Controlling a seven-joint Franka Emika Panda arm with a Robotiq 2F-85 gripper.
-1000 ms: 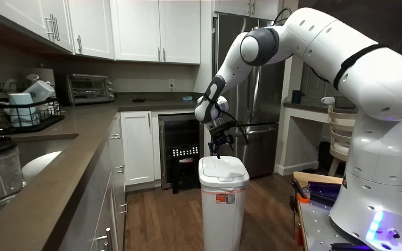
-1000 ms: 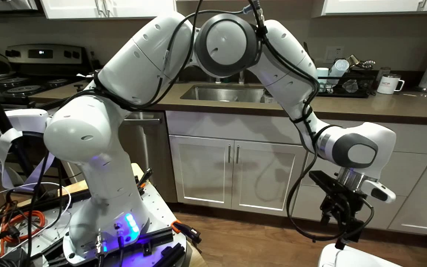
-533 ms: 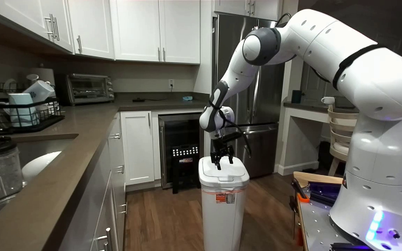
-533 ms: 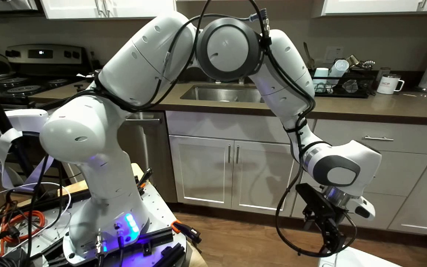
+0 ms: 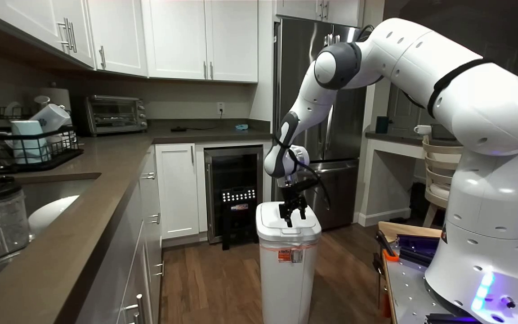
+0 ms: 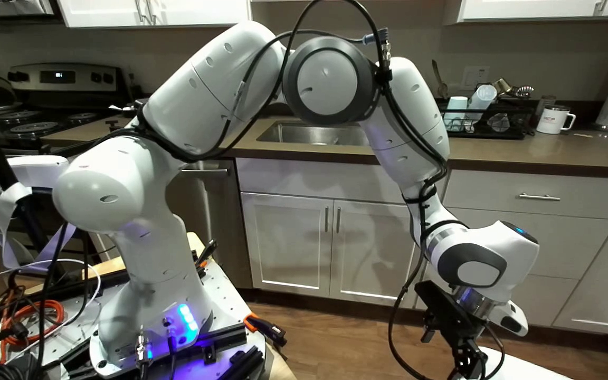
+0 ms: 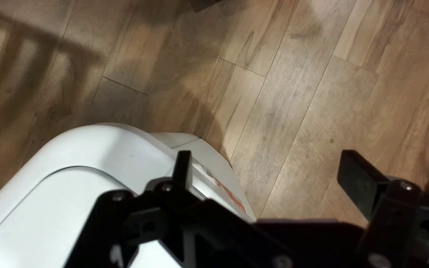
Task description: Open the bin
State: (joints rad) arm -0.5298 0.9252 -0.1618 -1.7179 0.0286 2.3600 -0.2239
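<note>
The bin (image 5: 285,283) is a tall white plastic bin with a red-marked label on its front. Its white lid (image 5: 271,218) lies flat and shut. A corner of the bin (image 6: 515,368) shows at the bottom of an exterior view, and its lid and front edge fill the lower left of the wrist view (image 7: 62,208). My black gripper (image 5: 296,220) points down over the front part of the lid. In the wrist view the gripper (image 7: 266,163) is open and empty. One finger is over the bin's front rim, the other over the floor. I cannot tell whether it touches.
The counter (image 5: 106,180) and its cabinets run along one side. A black-fronted cooler (image 5: 236,171) with a black stool (image 5: 238,211) before it and a steel fridge (image 5: 313,112) stand behind the bin. The robot's table (image 5: 409,288) holds tools.
The gripper has moved from the lid's back part to its front part and tilted a little. It stays open. The bin and its lid have not moved.
</note>
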